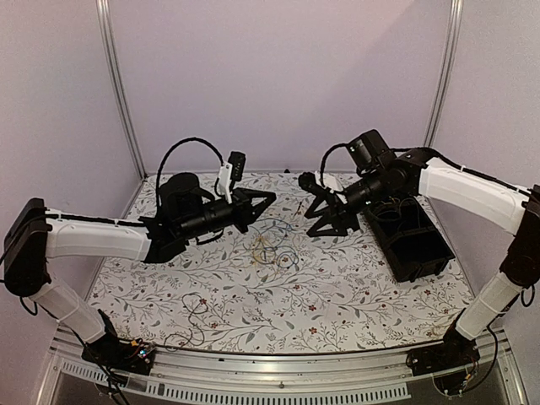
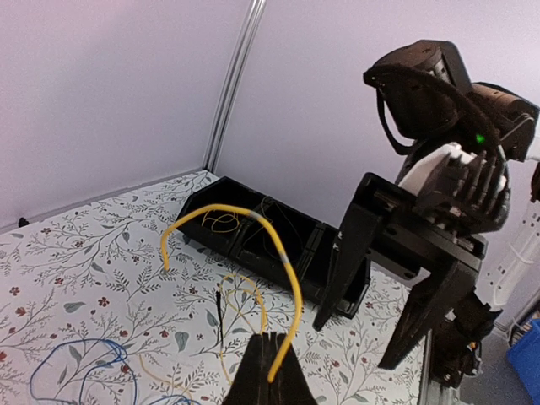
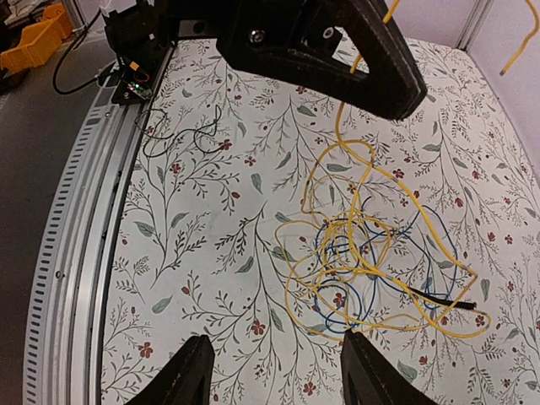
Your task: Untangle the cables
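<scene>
The left gripper (image 2: 272,359) is closed tight on a yellow cable (image 2: 293,287). From the fingertips this cable rises in an arch in front of the tool, and its end hangs free to the left. Under the arch, more yellow loops and a blue cable (image 2: 80,371) lie on the flowered table (image 2: 76,253). Farther ahead stands a black tray (image 2: 253,245) with compartments.

The right gripper (image 3: 277,337) is partly open, with nothing between its fingers. The cables (image 3: 371,253), a loose tangle of yellow and blue with one dark end, lie on the table well below the fingertips and a little to the right, not touching them. One yellow strand climbs from the tangle toward the left gripper at the top of this view. Farther away, near the base of the left arm, a thin dark wire (image 3: 181,135) lies well apart from the tangle; the left wrist view does not show it.

The top view alone shows the two grippers facing each other above the table, with the tangle lower and between them and the tray beside the right arm.
</scene>
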You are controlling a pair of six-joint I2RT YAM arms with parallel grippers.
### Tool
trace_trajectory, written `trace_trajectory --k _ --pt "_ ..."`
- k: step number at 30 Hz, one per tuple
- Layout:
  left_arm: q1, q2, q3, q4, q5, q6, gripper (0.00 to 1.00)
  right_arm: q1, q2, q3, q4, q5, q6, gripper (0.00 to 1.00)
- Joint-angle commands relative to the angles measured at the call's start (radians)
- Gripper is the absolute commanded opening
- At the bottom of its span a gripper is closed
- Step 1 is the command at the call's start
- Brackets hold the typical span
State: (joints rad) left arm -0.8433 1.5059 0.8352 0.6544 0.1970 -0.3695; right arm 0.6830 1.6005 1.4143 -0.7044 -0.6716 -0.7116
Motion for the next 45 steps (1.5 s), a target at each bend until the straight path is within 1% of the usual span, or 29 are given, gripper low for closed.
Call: trace_trajectory --k 1,10,14,19,20,21,24,25,27,30,34,37,41,45 --pt "0.012 0.008 0.007 0.042 0.02 -0.043 0.0 0.044 0.013 0.019 0.049 0.121 -0.014 0.56" --pt "0.025 0.019 0.03 0.021 0.067 -0.07 0.0 0.097 0.05 0.093 0.066 0.218 -0.033 0.56" --pt "0.026 0.025 0.042 0.022 0.09 -0.083 0.0 0.115 0.077 0.089 0.12 0.265 -0.029 0.58" --pt "0.037 0.025 0.049 0.028 0.121 -0.111 0.0 0.119 0.129 0.087 0.182 0.274 -0.025 0.57" --pt "0.04 0.023 0.05 0.028 0.124 -0.115 0.0 0.121 0.138 0.086 0.198 0.284 -0.022 0.53" --pt "0.041 0.021 0.05 0.028 0.125 -0.118 0.0 0.123 0.145 0.086 0.215 0.301 -0.017 0.46" --pt "0.052 0.003 0.041 0.025 0.115 -0.131 0.0 0.123 0.148 0.082 0.252 0.346 0.025 0.02" --pt "0.058 -0.005 0.035 0.022 0.107 -0.136 0.0 0.123 0.138 0.077 0.252 0.357 0.034 0.0" --pt "0.081 -0.034 0.024 -0.001 0.08 -0.135 0.0 0.109 0.112 0.058 0.234 0.355 0.043 0.0" --pt "0.134 -0.107 0.006 -0.057 0.034 -0.093 0.0 0.035 0.054 -0.008 0.196 0.279 0.055 0.0" --pt "0.229 -0.222 0.01 -0.177 -0.034 -0.014 0.0 -0.138 -0.028 -0.11 0.186 0.136 0.108 0.0" --pt "0.301 -0.295 0.011 -0.233 -0.073 0.012 0.0 -0.258 -0.081 -0.168 0.197 0.081 0.15 0.0" --pt "0.348 -0.336 0.016 -0.28 -0.108 0.035 0.0 -0.375 -0.131 -0.221 0.239 0.063 0.204 0.0" --pt "0.353 -0.34 0.006 -0.284 -0.185 0.009 0.0 -0.481 -0.156 -0.234 0.281 0.135 0.275 0.0"
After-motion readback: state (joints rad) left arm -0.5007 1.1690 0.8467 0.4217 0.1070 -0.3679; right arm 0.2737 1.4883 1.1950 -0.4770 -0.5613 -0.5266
